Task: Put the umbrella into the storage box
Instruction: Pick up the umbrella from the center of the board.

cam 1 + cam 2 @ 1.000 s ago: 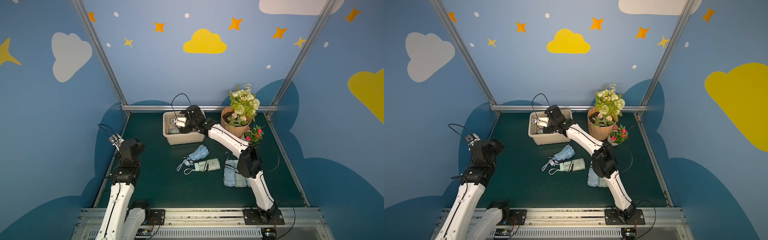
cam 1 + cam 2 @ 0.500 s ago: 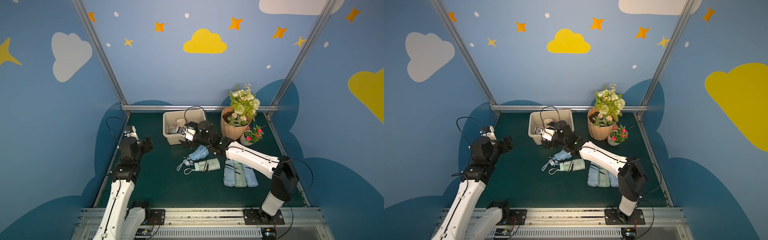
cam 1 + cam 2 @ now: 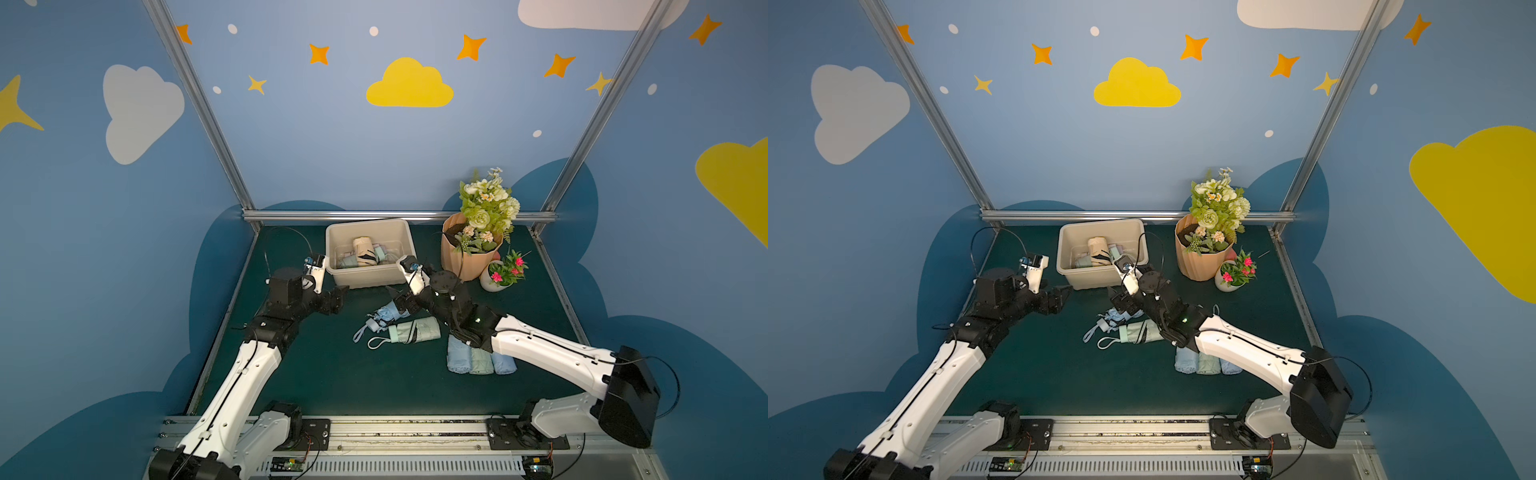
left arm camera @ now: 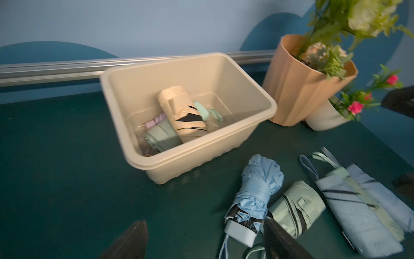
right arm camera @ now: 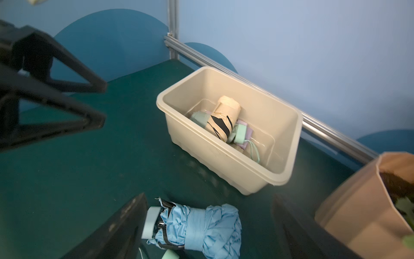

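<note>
The beige storage box (image 3: 365, 277) (image 3: 1096, 279) stands at the back of the mat, with a beige black-striped umbrella (image 3: 363, 250) lying on other folded umbrellas inside. A light blue umbrella (image 3: 384, 315) (image 5: 201, 226) lies on the mat in front of it, beside a pale green one (image 3: 415, 331). My right gripper (image 3: 399, 303) (image 5: 209, 197) is open and high over the blue umbrella, which lies well below its spread fingers. My left gripper (image 3: 338, 297) (image 4: 203, 224) is open and empty. It hovers left of the umbrellas, near the box's front left corner.
A ribbed peach flower pot (image 3: 469, 255) and a small white pot of pink flowers (image 3: 494, 282) stand right of the box. Three rolled umbrellas (image 3: 478, 359) lie side by side under my right forearm. A metal rail (image 3: 374, 215) runs along the back edge.
My right gripper has come out of the box and over the blue umbrella. My left arm has swung in from the left edge toward the box and umbrellas.
</note>
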You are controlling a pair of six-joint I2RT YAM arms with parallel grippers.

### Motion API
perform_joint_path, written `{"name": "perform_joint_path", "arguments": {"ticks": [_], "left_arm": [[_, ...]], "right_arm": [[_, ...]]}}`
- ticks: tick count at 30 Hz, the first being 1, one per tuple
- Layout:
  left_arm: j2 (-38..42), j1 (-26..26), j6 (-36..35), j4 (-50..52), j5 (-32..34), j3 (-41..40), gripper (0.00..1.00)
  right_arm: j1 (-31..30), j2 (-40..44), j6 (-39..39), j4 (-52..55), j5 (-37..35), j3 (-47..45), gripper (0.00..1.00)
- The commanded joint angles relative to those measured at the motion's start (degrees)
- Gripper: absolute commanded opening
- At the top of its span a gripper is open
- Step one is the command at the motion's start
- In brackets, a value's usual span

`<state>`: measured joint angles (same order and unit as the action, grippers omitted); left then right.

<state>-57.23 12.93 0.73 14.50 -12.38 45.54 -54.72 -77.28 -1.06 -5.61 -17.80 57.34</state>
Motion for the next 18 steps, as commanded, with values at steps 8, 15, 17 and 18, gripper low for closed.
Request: {"name": "perform_joint_path", "arguments": {"ticks": [8,15,17,18], "left_arm": [[-11.5,17.1,-11.2,-0.2,5.8,3.7,0.87],[-21.8,23.1,-16.1,-2.5,11.9,6.4,0.87],[-25.2,24.6,-17.2,-1.1,15.8,8.4,0.87],[-26.9,25.4,-17.6,-0.2,17.6,9.4,0.87]], "right_arm": [[0.6,9.9,10.6,9.0,-11.7,-6.3,0.91],[0.8,14.4,11.2,9.1,-14.8,-9.0,0.91],[0.8,15.4,11.0,9.4,-15.3,-9.2,0.91],[0.9,15.9,11.2,9.7,-15.5,-9.3,0.91]]}}
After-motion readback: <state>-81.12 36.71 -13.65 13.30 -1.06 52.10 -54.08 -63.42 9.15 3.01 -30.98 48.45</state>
